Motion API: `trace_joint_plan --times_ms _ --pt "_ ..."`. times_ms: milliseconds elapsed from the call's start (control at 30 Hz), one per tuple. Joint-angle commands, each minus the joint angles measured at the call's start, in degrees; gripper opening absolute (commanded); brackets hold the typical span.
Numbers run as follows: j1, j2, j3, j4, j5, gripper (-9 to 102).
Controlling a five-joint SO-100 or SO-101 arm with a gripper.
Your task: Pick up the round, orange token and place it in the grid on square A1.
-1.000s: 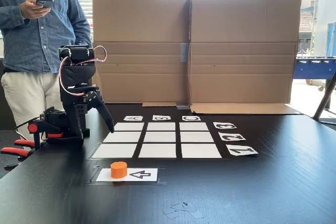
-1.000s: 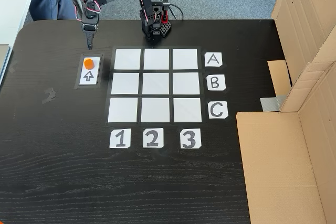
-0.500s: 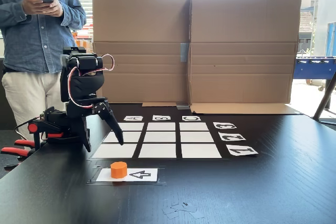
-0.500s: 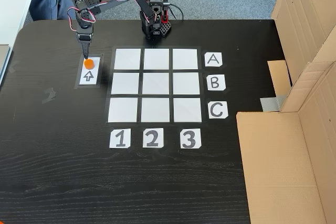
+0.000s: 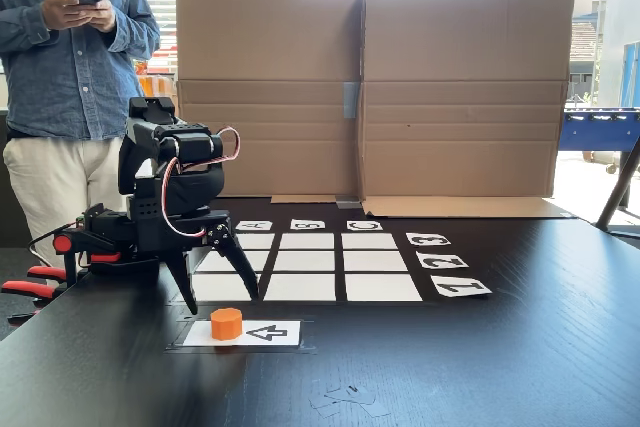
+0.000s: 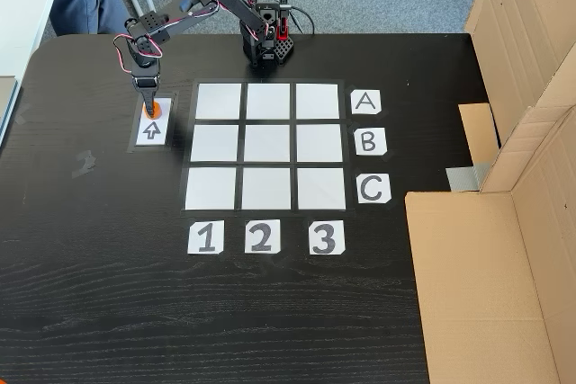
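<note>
Orange token sitting on arrow card nr table's front-left edge, just beside the grid; gripper right above it, fingers spread apart, not touching; square A1 bare

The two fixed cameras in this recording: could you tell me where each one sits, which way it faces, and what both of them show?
Low fixed view: near table height at the table's front edge, looking across the grid toward a cardboard wall; it shows the arm, its open gripper above the token, and a person standing behind.
High fixed view: well above the table, looking steeply down; it shows the arm reaching from its base to the arrow card.
Shared: grid, token, arrow card, arm, cardboard.
</note>
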Motion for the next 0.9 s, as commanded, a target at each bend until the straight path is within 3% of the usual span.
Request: trace_joint_plan --times_ms 0,867 --pt "-0.44 -1.14 -3.6 -0.18 0.35 33" --pt "-1.05 -6.06 -7.38 -0.7 0.26 27"
